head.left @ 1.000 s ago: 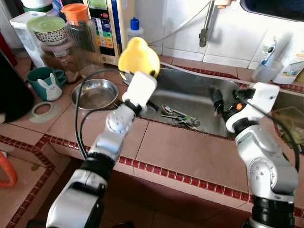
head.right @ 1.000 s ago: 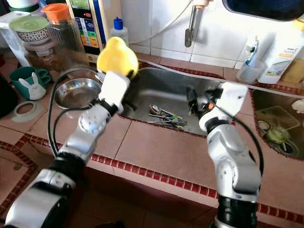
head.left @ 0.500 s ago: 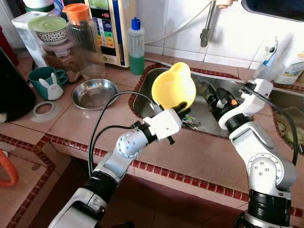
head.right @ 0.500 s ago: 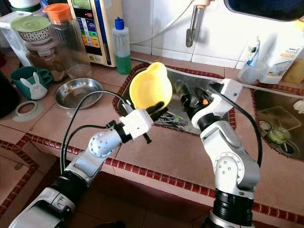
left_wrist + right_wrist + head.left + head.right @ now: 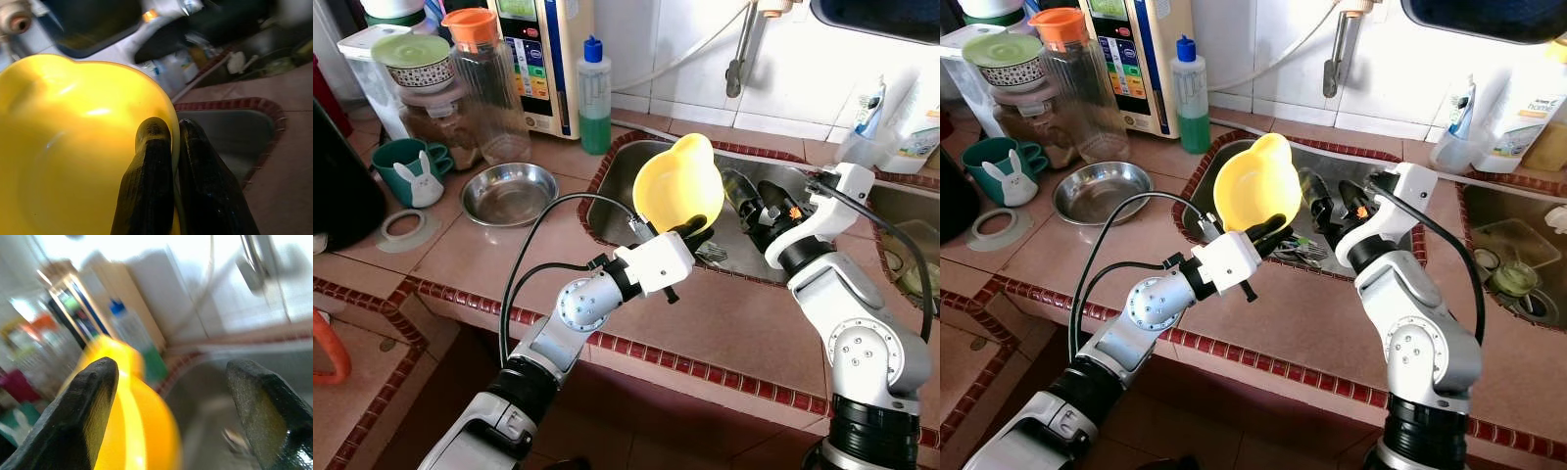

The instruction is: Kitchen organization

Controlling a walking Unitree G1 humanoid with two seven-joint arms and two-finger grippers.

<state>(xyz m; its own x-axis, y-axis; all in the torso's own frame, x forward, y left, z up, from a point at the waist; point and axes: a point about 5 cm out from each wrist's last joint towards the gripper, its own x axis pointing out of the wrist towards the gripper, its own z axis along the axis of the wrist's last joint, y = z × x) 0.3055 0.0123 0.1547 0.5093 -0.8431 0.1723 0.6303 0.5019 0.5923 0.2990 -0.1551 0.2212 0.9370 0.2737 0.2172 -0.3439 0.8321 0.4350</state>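
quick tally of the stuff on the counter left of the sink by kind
Steel bowl: 1
Green bunny mug: 1
Soap bottle: 1
Orange-lidded jar: 1
Ring-shaped coaster: 1
Total of these: 5

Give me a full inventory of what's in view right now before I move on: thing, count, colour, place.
yellow bowl: 1, yellow, held above the sink's near edge
sink: 1, steel, set in the tiled counter
cutlery: several, silver, in the sink
steel bowl: 1, silver, counter beside the sink
soap bottle: 1, green with blue cap, behind the sink
rabbit mug: 1, teal, counter far left
glass pitcher: 1, clear with orange lid, by the wall
left gripper: 1, black, pinching the bowl's rim
right gripper: 1, black, open over the sink
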